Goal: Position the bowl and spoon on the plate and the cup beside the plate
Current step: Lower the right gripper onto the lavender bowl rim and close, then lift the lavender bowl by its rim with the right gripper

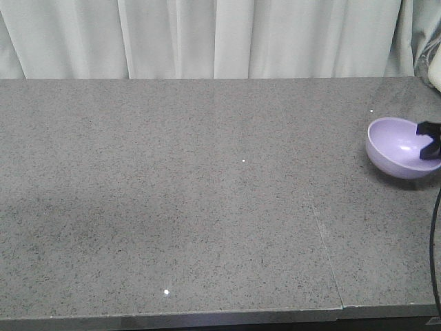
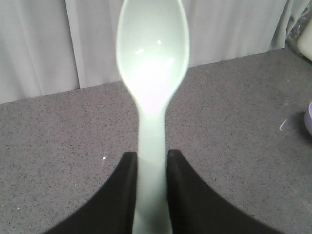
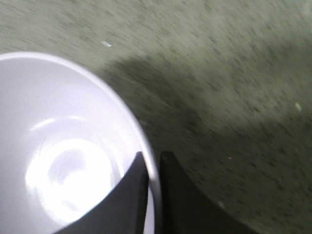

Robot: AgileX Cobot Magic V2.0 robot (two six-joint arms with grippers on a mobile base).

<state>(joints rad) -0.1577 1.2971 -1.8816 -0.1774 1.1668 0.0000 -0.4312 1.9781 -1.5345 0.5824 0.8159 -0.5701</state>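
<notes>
Left fingers (image 2: 112, 200) pinch spoon (image 2: 152, 63) handle; right fingers (image 3: 192, 204) pinch bowl (image 3: 58, 146) rim over grey table (image 1: 172, 207); curtain (image 1: 207, 34) behind.

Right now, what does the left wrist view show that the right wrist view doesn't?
Left wrist only: the spoon, its handle pinched in the left end effector, with the curtain behind.
Right wrist only: the right end effector closed over the rim of the bowl, one finger inside and one outside, plus the bowl's glossy interior.
Both: the speckled grey table. The bowl also shows in the left wrist view, but only as a sliver at the right edge.
</notes>
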